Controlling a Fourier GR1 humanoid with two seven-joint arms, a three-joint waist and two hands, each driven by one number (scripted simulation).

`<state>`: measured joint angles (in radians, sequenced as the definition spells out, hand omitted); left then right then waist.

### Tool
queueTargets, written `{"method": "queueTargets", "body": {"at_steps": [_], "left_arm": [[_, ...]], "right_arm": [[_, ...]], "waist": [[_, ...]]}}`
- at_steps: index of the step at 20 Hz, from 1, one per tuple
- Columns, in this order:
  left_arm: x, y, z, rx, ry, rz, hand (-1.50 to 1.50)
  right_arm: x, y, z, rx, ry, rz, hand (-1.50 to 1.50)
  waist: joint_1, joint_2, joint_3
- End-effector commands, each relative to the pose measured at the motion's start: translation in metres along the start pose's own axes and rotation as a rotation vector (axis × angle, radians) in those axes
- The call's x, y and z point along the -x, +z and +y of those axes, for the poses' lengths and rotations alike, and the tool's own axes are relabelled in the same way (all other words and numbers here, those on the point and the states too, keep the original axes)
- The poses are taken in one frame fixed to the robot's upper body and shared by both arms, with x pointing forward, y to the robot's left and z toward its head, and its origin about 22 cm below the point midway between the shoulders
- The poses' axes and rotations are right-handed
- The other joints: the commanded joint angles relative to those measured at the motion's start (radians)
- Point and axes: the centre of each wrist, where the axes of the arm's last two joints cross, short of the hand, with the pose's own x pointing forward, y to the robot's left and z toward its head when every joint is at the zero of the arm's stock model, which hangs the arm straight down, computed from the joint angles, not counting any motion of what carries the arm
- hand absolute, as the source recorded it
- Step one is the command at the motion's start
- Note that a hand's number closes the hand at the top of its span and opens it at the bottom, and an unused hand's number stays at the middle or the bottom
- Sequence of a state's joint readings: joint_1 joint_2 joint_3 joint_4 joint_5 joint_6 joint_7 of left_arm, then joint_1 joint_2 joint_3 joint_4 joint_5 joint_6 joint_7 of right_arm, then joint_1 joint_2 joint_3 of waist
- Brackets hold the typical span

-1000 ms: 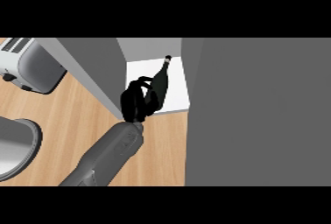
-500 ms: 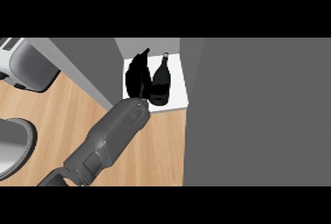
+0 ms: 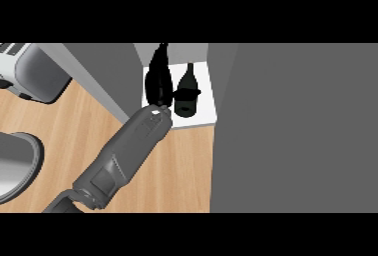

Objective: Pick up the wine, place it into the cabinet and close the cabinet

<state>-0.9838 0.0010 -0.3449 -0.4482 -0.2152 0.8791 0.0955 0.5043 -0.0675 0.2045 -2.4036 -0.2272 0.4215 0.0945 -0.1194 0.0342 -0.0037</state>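
There is just one view. It looks from the robot's head, steeply down at the wooden counter (image 3: 184,165). It is close in, so only a small part of the counter shows. One grey forearm (image 3: 122,155) comes in from the bottom edge and points up toward the open cabinet (image 3: 207,107) at the top middle
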Motion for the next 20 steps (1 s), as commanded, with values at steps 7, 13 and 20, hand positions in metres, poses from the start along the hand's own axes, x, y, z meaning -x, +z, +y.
{"method": "queueTargets", "body": {"at_steps": [7, 13, 20], "left_arm": [[0.006, 0.003, 0.007, -0.086, 0.235, -0.058, -1.50], [-0.013, 0.000, 0.013, -0.064, 0.409, -0.059, -1.50], [-0.011, 0.011, 0.013, -0.001, 0.537, -0.111, -1.50]], "right_arm": [[-0.018, 0.003, 0.004, 0.013, -0.013, -0.033, -1.50], [-0.019, 0.009, 0.003, 0.032, -0.021, -0.027, -1.50], [-0.037, 0.000, 0.016, 0.069, -0.010, -0.034, -1.50]], "waist": [[0.023, -0.010, 0.000], [0.060, -0.025, 0.002], [0.091, -0.030, 0.002]]}}
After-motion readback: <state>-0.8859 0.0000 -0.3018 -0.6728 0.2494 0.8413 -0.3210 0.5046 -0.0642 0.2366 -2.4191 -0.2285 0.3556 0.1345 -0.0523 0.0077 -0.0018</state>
